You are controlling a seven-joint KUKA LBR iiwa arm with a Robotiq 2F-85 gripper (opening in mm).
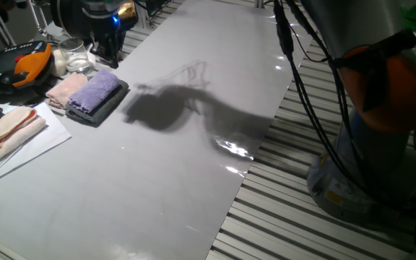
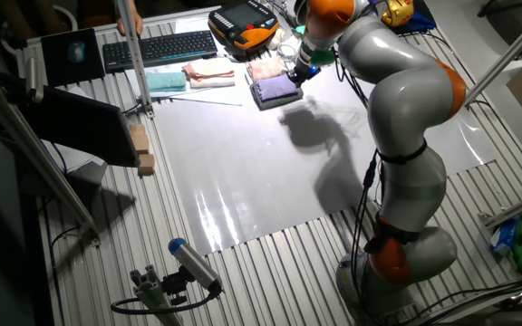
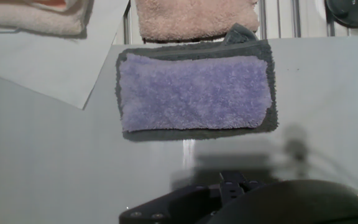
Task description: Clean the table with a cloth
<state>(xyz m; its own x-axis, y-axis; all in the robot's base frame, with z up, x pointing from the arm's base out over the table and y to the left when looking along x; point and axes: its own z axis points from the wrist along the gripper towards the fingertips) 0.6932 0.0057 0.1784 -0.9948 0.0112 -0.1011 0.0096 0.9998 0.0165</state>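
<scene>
A: Where is the gripper (image 2: 299, 72) at this moment?

B: It hangs in the air above the far part of the table (image 1: 179, 166), at the end of the KUKA arm (image 2: 397, 81). In one fixed view it is the dark tool with a blue light (image 1: 109, 40), just behind the pile of cloths.

A: And the lavender cloth (image 3: 194, 92)?

B: In the hand view it lies straight ahead of the gripper, flat, on top of a dark grey folded cloth (image 3: 269, 81) which is a little bigger, so a grey border shows around the purple. The gripper does not touch it; bare table is between them in that view.

A: What is beyond it, from the gripper?

B: A pale pink folded cloth (image 3: 194, 18) lies just past the grey one and seems to touch its far edge. Another pink cloth (image 3: 36, 18) is farther to the left, on a white sheet of paper (image 3: 61, 68).

A: Are the fingers apart or closed?

B: I cannot tell. The hand view shows only a dark part of the tool at the bottom edge, and in both fixed views the fingers are too small and dark.

A: Anything else near the tool?

B: In one fixed view a glass jar (image 1: 74, 54) stands beside the gripper, and an orange and black pendant (image 1: 20, 68) is further out. The shadow (image 1: 172, 108) of the arm falls on the table, in front of the cloths.
</scene>
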